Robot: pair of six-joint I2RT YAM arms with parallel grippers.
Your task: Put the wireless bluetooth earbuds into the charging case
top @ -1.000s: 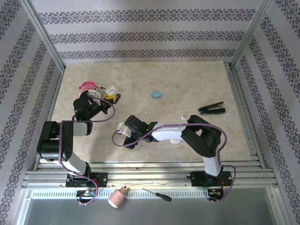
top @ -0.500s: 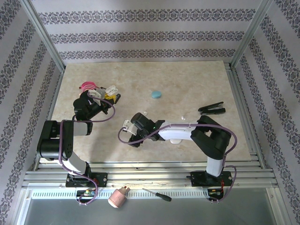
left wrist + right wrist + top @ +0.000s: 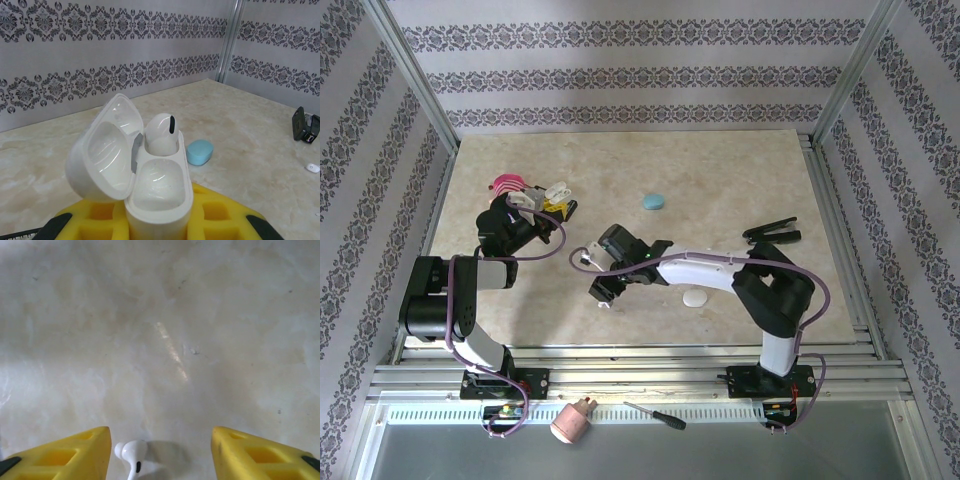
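My left gripper (image 3: 157, 222) is shut on a white charging case (image 3: 157, 192) and holds it upright with the lid open. One white earbud (image 3: 161, 132) sits in the far slot, and the near slot is empty. In the top view this case (image 3: 554, 191) is at the left of the table. My right gripper (image 3: 160, 440) points down at the table, its yellow fingers (image 3: 75, 452) apart. A loose white earbud (image 3: 131, 452) lies between them, close to the left finger. In the top view that gripper (image 3: 603, 293) is near the table's middle front.
A blue oval case (image 3: 653, 201) (image 3: 200, 151) lies mid-table. A white oval case (image 3: 695, 298) lies just in front of the right forearm. A black clip (image 3: 770, 233) (image 3: 305, 125) is at the right and a pink object (image 3: 506, 183) behind the left gripper. Another small white bud (image 3: 312, 168) lies near the clip.
The right forearm swung away, uncovering the white oval case. Its gripper rose over the loose earbud and its jaws narrowed. The left arm has not moved.
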